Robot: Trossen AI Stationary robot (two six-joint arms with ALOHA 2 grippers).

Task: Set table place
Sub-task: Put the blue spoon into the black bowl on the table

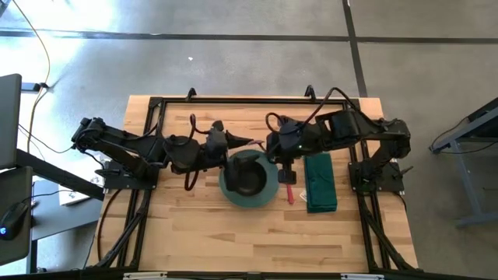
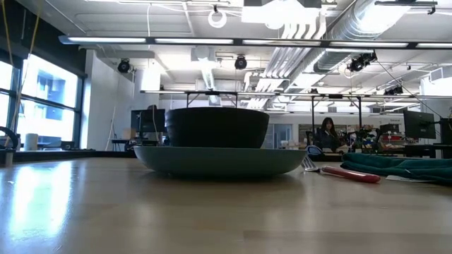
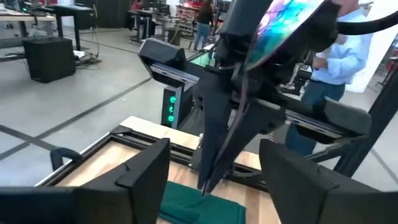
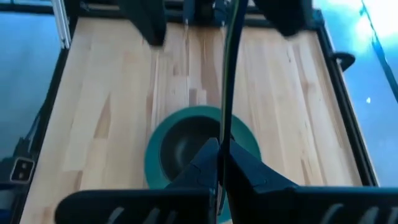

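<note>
A dark bowl (image 1: 247, 180) sits in a teal plate (image 1: 267, 199) at the middle of the table (image 1: 194, 233). A red-handled utensil (image 1: 290, 193) lies right of the plate, beside a folded green napkin (image 1: 320, 183). My right gripper (image 1: 274, 148) hovers over the plate's far right rim, shut on a thin shiny iridescent utensil (image 3: 283, 25). In the right wrist view the utensil shows edge-on as a dark line (image 4: 227, 74). My left gripper (image 1: 230, 142) is open and empty just left of it, above the plate's far rim, facing the right gripper. My right gripper pinches the thin utensil between its two shut fingers (image 4: 249, 171), which slant down toward the table. The utensil runs along the fingers and out past their tips (image 4: 222, 134), lifted clear of the table and plate. Which end it holds I cannot tell.
The black rail frame (image 1: 159, 105) borders the table, and both arm bases stand on its left and right sides. The near half of the table shows bare wood. A person in a blue shirt (image 3: 342, 56) stands beyond the table's right side.
</note>
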